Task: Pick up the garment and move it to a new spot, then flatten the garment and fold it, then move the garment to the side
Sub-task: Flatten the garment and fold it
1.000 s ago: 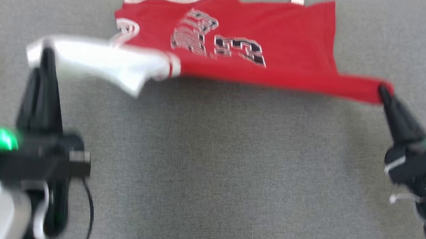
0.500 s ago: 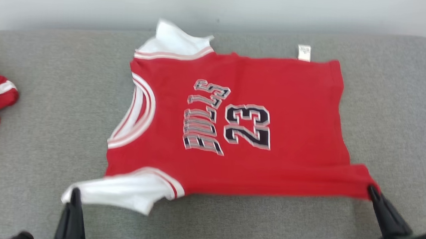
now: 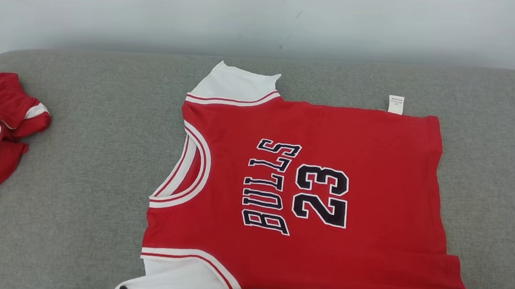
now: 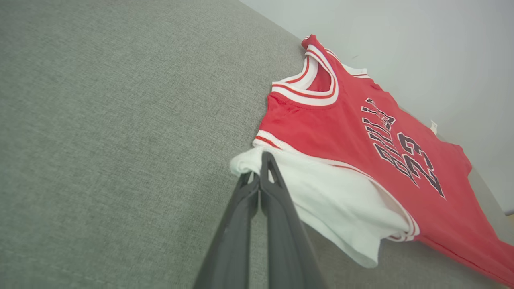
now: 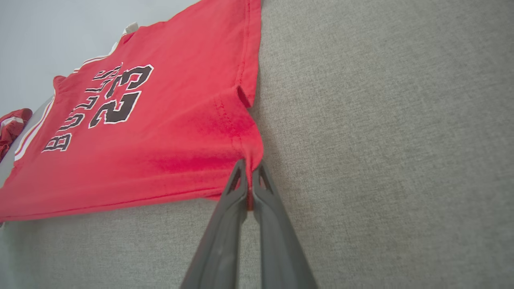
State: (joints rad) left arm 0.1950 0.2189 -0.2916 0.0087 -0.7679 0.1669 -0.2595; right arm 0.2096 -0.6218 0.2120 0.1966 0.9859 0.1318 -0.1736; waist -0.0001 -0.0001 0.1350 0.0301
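Jersey (image 3: 373, 170): lying flat by the cushion's (image 3: 80, 150) far edge.
Your left gripper (image 4: 255, 172): pinching the white sleeve (image 4: 321, 196).
Your right gripper (image 5: 249, 172): pinching the hem corner (image 5: 243, 144).

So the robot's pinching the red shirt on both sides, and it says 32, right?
Nearly. The shirt says 23, not 32, as the head view shows. The left end effector and right end effector do pinch it.
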